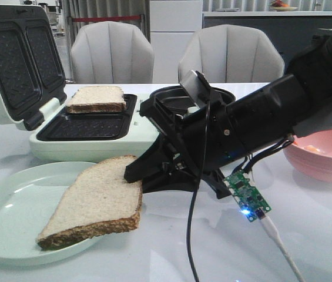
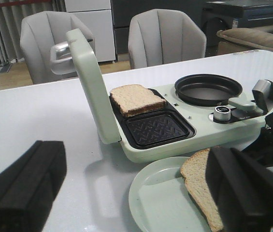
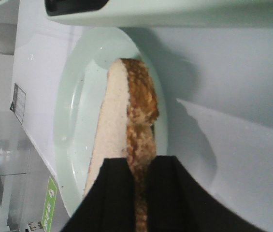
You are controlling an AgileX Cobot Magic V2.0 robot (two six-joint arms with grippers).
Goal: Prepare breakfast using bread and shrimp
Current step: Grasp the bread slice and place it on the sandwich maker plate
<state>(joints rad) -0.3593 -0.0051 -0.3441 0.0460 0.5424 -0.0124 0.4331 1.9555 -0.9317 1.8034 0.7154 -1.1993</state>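
Right gripper: the black right gripper (image 1: 137,176) reaches in from the right side. Its two fingers (image 3: 114,193) are closed tight on the edge of a bread slice (image 1: 95,202), one on each flat side.
Held bread: this slice sticks out from the fingertips toward the left. It is tilted, with the gripped end up. The far low corner is down over the pale green plate (image 1: 7,229). I cannot tell if that corner touches the plate.
Plate: it sits under the held bread and just beside the fingertips.
Other bread: a second slice (image 1: 96,99) lies flat in one tray of the sandwich maker (image 1: 89,144), behind the right gripper and well apart from it. The tray next to it (image 2: 155,129) is bare.
Sandwich maker lid: it stands open (image 1: 13,64), far off to the left of the gripper.
Round pan: a dark pan (image 2: 208,89) sits on the same machine, mostly hidden behind the right arm in the front view.
Pink bowl: it sits (image 1: 324,155) behind the right arm, at the right edge of the table. A little orange thing shows inside, too small to name.
Left gripper: the left gripper (image 2: 126,193) is open wide, with nothing between its dark fingers (image 2: 25,179). The plate and held bread are just in front of it.
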